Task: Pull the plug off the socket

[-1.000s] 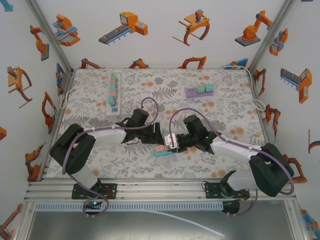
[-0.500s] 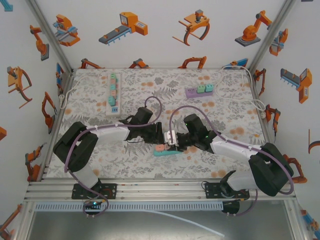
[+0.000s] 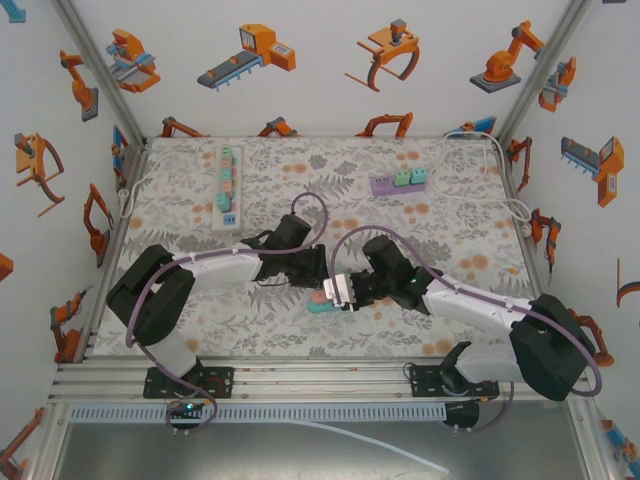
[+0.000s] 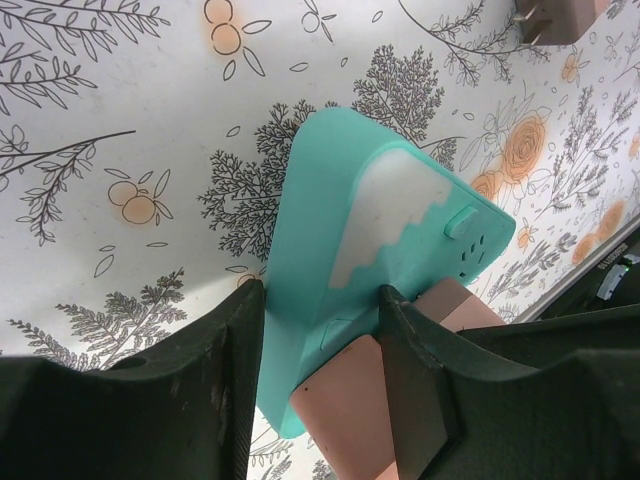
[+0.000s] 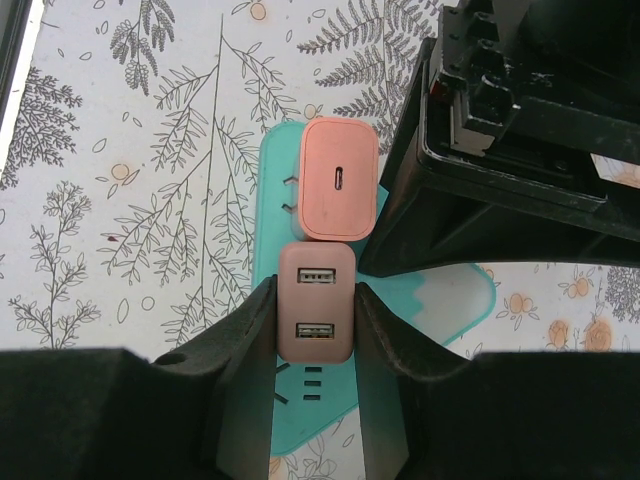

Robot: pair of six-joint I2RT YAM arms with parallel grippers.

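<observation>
A floral cloth (image 3: 180, 215), printed with grey ferns and orange blossoms, covers the table. At its back left lies a white power strip (image 3: 226, 224), set lengthwise front to back, with a row of teal and pink plugs (image 3: 227, 168) seated in it. A white cable (image 3: 150, 180) runs from it toward the left edge. At the back right lies a purple strip (image 3: 379, 188) carrying teal plugs (image 3: 404, 177), with another white cable (image 3: 507, 172) looping near it. White walls bear orange robot stickers (image 3: 250, 52). Aluminium rails (image 3: 320, 376) cross the near edge.
</observation>
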